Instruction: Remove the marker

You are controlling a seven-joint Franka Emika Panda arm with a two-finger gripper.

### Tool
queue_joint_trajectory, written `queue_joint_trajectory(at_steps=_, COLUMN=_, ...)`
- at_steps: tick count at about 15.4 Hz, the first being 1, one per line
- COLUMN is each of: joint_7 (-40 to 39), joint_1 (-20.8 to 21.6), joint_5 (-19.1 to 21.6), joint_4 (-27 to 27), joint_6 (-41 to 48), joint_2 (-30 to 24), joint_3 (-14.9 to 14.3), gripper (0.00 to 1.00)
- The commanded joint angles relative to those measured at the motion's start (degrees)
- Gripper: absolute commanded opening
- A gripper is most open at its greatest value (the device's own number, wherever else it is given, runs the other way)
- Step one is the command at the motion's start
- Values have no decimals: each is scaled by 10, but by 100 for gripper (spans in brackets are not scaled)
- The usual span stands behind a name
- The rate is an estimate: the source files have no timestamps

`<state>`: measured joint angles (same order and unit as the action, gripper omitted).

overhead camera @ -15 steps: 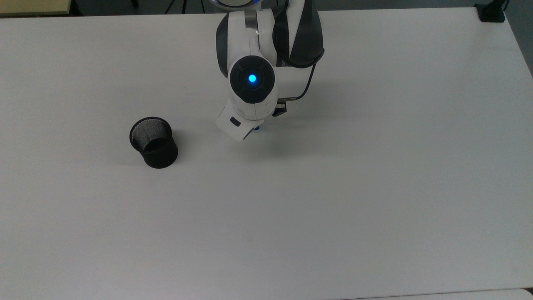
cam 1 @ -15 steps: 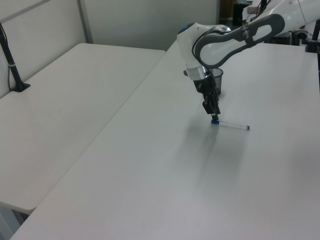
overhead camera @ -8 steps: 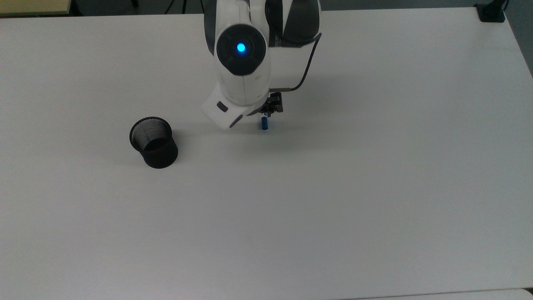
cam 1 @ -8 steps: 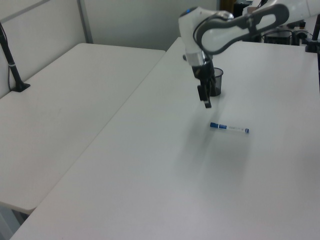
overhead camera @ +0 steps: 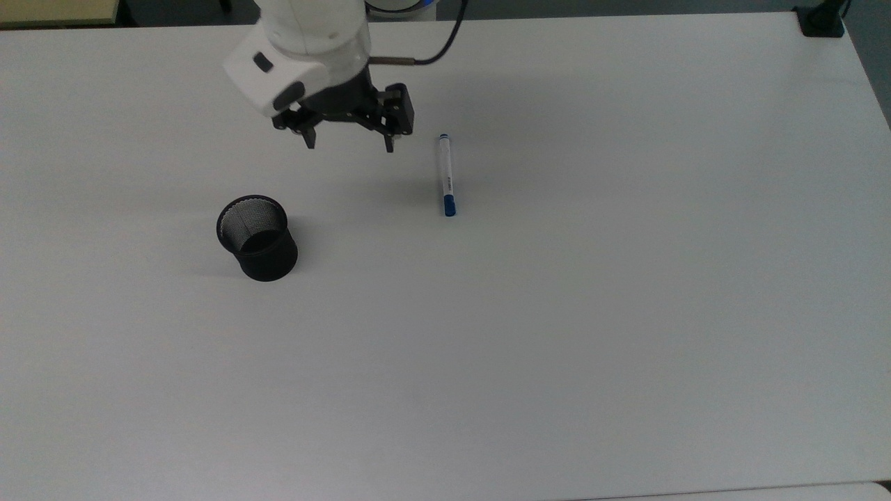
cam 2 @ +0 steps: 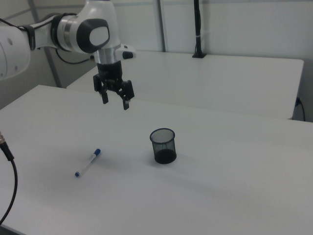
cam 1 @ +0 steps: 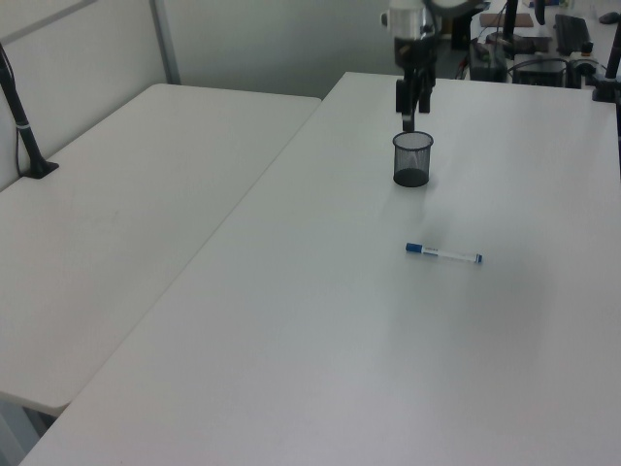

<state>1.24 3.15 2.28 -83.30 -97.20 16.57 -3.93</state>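
The marker (overhead camera: 446, 175) (cam 1: 443, 253) (cam 2: 88, 163), slim and white with a blue cap, lies flat on the white table, well apart from the black mesh cup (overhead camera: 257, 238) (cam 1: 412, 160) (cam 2: 163, 146). My gripper (overhead camera: 348, 144) (cam 1: 408, 118) (cam 2: 115, 104) hangs high above the table with its two fingers spread wide and nothing between them. In the top view it is up and to the left of the marker, and up and to the right of the cup. The cup stands upright and looks empty.
The white table (overhead camera: 557, 348) has wide bare surface around both objects. A second table (cam 1: 126, 214) stands at the left view's left. A black clamp post (overhead camera: 821, 21) sits at the top view's upper right corner. A cable (cam 2: 10, 196) hangs at the right view's left.
My gripper let go of the marker's blue cap end, rose, and swung away toward the top view's upper left, opening wide. The marker stays on the table. The cup has not moved.
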Motion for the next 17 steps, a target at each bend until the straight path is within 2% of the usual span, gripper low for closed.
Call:
queue_joint_trajectory(at_steps=1, joint_7=10, joint_1=-23, joint_5=1, joint_4=-54, joint_6=15, joint_2=-79, joint_3=0, gripper=100)
queue_joint_trajectory(at_steps=6, joint_7=24, joint_1=-27, joint_5=-6, joint_4=-114, joint_6=27, joint_2=-138, joint_3=1, gripper=100)
queue_joint_trajectory(at_steps=17, joint_7=33, joint_1=-60, joint_5=2, joint_4=-109, joint_6=46, joint_2=-160, joint_3=0, gripper=100)
